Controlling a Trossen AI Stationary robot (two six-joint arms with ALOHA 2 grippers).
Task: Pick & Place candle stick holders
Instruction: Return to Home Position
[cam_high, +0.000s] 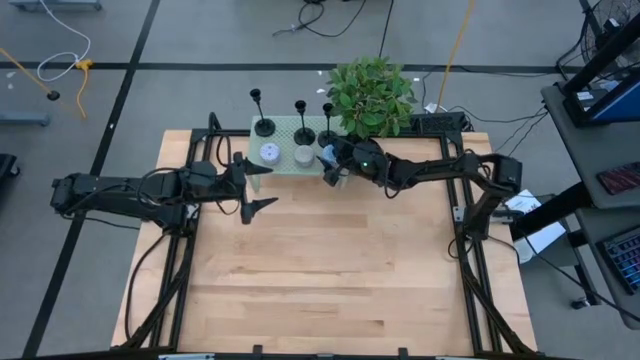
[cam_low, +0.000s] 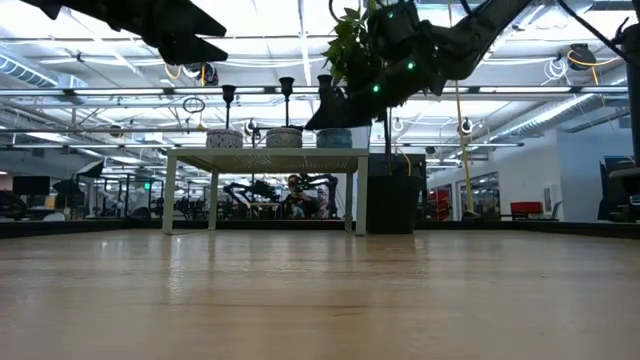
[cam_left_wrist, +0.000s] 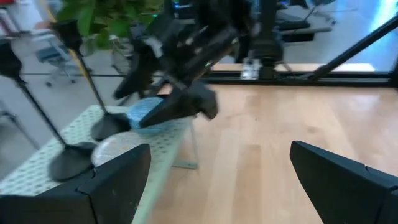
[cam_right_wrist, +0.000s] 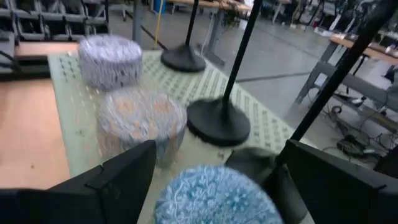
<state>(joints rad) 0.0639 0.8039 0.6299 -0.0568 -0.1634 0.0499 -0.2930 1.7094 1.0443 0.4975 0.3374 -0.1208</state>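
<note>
Three black candle stick holders (cam_high: 263, 125) (cam_high: 303, 133) (cam_high: 327, 132) stand upright on their disc bases along the far side of a small pale green perforated stand (cam_high: 285, 143). Three round candles sit in front of them: a purple-patterned one (cam_right_wrist: 111, 59), an orange-patterned one (cam_right_wrist: 140, 127) and a blue one (cam_right_wrist: 214, 196). My right gripper (cam_right_wrist: 221, 149) is open over the stand's right end, one finger on either side of the blue candle. My left gripper (cam_high: 272, 186) is open and empty, just near-left of the stand, above the table. My right gripper comes at the blue candle's top (cam_right_wrist: 211, 186) slanting down from the table's right, one finger on each side of it. I cannot tell whether the fingers touch it. The candle sits on the stand.
A leafy plant (cam_high: 372, 95) in a black pot (cam_low: 393, 205) stands just to the right of the stand's right end, close to my right arm. The bare wooden tabletop (cam_high: 330, 270) stretches toward the near edge. A black frame (cam_high: 470, 250) runs along the table's sides.
</note>
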